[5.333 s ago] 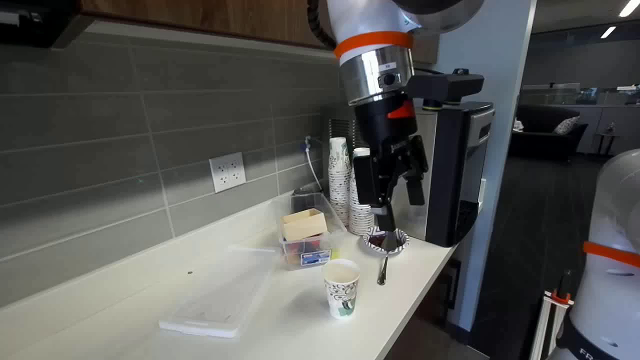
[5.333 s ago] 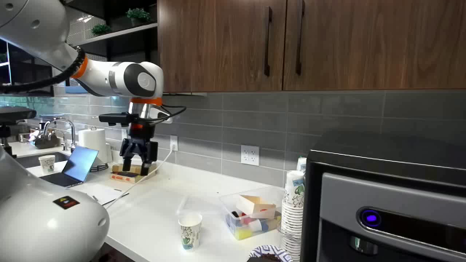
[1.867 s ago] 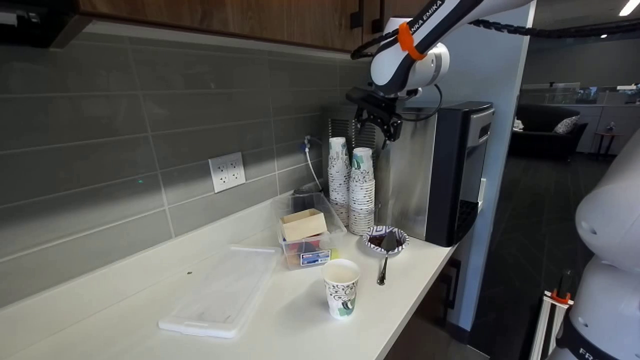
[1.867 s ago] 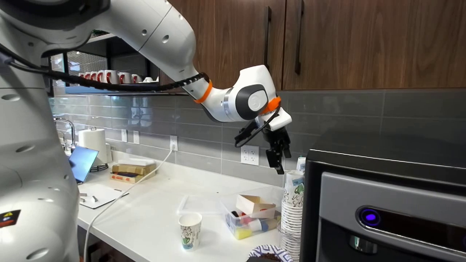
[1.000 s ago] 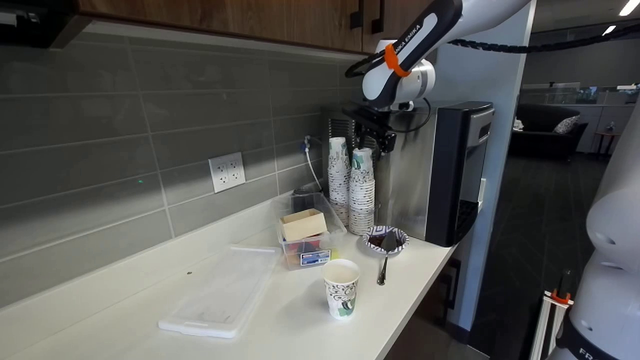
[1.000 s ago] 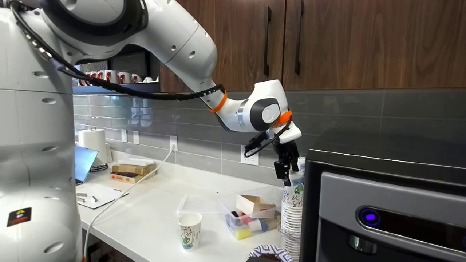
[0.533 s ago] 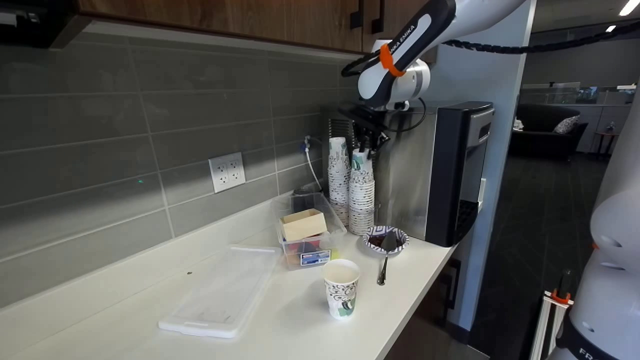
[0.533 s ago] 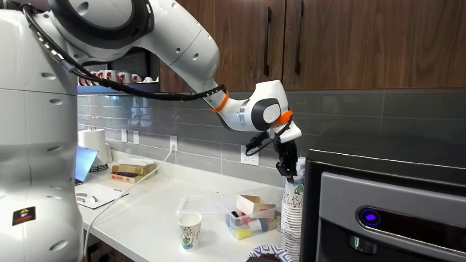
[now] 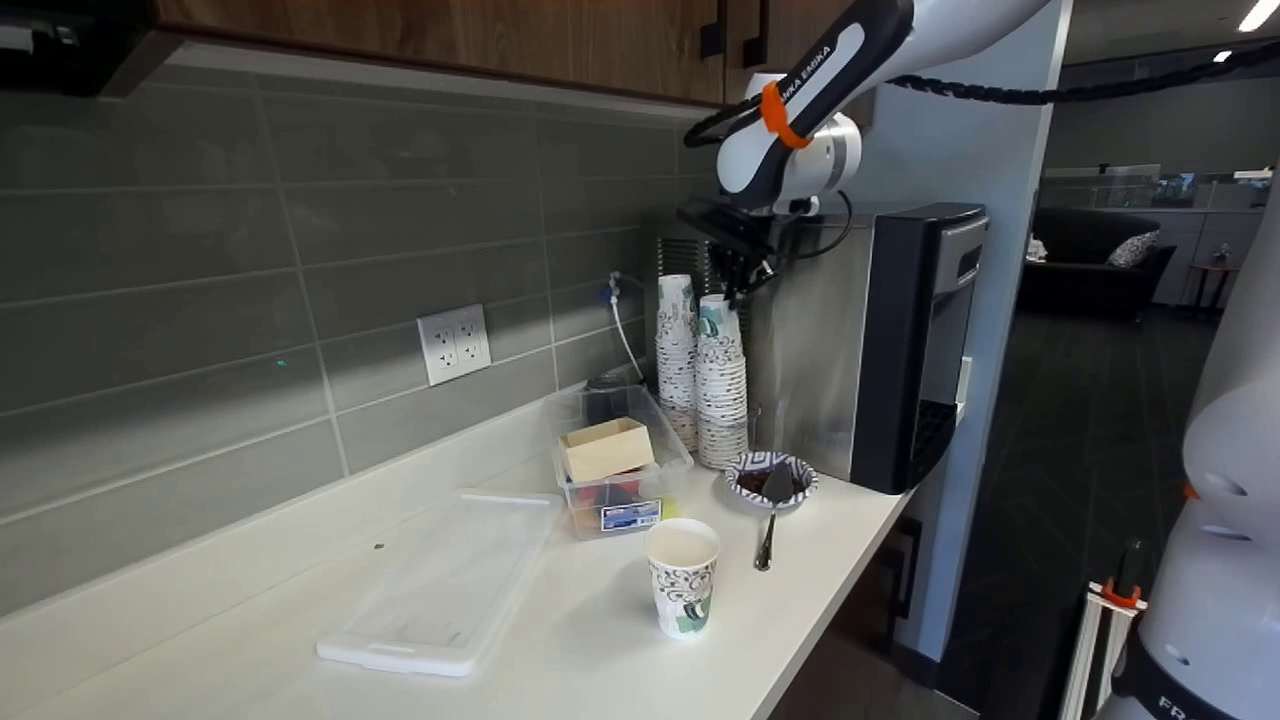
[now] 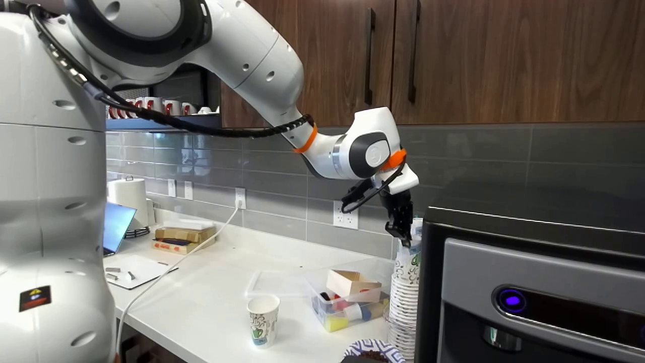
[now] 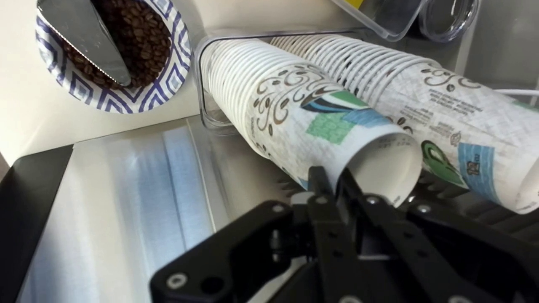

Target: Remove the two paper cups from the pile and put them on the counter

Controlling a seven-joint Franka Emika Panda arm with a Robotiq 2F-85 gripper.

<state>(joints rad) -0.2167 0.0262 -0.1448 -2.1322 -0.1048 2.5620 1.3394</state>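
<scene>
Two columns of nested, upside-down paper cups stand side by side on the off-white counter. On the nearer pile, the top paper cup bears a green and blue print. My gripper is shut across this cup's raised edge, one finger outside the wall and one inside the recessed end. In an exterior view the gripper sits at the pile's upper end, partly covering the cup. Another paper cup stands upright by itself on the counter, clear of the pile.
Behind is the second column of cups. The steel-sided machine stands close beside the gripper. A patterned bowl of coffee beans with a server, a clear bin and a lid lie around the pile.
My gripper has come over to the nearer pile, lowered and shut on the top cup's edge. In the last half second it has risen slightly, and the pile's top has shifted a little.
</scene>
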